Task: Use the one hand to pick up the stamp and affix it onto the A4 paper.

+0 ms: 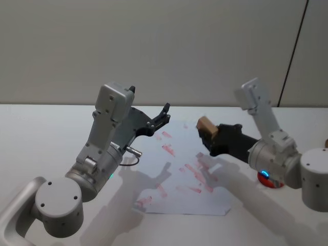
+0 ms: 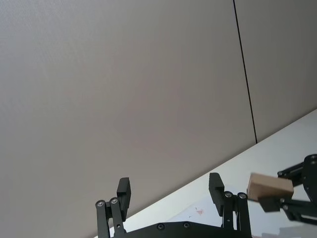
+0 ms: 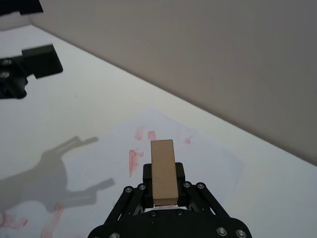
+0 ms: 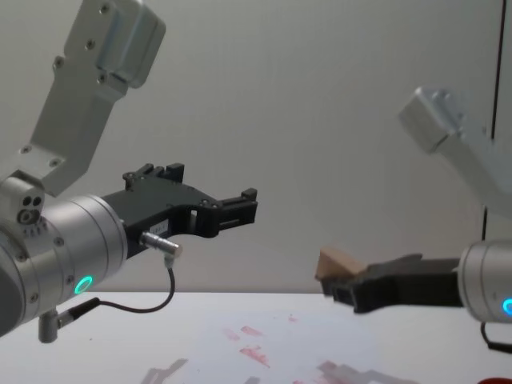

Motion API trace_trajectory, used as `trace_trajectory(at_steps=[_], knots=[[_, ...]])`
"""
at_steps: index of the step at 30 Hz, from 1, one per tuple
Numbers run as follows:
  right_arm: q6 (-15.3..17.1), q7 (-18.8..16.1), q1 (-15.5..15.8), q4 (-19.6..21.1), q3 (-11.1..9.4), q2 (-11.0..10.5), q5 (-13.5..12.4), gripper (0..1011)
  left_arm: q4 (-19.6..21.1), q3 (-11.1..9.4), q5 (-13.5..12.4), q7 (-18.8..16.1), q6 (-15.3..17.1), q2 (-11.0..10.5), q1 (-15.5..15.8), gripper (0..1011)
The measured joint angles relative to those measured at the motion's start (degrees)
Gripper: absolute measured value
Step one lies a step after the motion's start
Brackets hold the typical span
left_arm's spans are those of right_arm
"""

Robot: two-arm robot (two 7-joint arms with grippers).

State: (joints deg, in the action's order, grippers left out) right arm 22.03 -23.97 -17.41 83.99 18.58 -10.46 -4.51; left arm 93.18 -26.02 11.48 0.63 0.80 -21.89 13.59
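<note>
I had the right end effector (image 1: 209,137) closed narrow on the stamp (image 1: 206,124), with the left end effector (image 1: 163,115) spread wide and empty, raised above the bench (image 1: 46,133) on the left side of the paper (image 1: 179,201). The stamp hung in the air, clear of the surface, over the paper's far right corner and toward the bench's far edge. The paper lay flat near the middle of the bench with red marks (image 1: 197,177) scattered over it. A red pad (image 1: 265,179) peeked out under the right arm near the bench's right edge.

From the right wrist view the block was clamped on its two long flat sides, about a third of its length sticking out past the fingertips. I judged it light and stiff, plain wood that no squeeze from me would hurt. The smooth faces worried me more: with some overhang, a push down on the free end could lever it round between the fingers. A hold closer to the middle of those long sides would have felt safer for pressing. I could not tell which face carried the ink.

The paper looked thin and loose on the bench, so I expected it might slide under a slanted press, or lift with the stamp on the way up
</note>
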Motion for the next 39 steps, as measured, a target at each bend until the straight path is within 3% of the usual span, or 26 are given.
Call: trace_trajectory(at_steps=[9, 16, 39], knots=[[4.0, -3.3, -1.5, -3.2, 1.6, 0.5, 5.2, 225, 0.0, 0.0, 0.0, 0.0, 0.0, 0.0, 0.0, 1003], [6.0, -4.6, -2.2, -5.4, 2.6, 1.1, 7.5, 225, 0.0, 0.0, 0.0, 0.0, 0.0, 0.0, 0.0, 1003], [8.7, -3.8, -4.0, -10.0, 4.2, 3.0, 8.9, 225, 0.0, 0.0, 0.0, 0.0, 0.0, 0.0, 0.0, 1003]])
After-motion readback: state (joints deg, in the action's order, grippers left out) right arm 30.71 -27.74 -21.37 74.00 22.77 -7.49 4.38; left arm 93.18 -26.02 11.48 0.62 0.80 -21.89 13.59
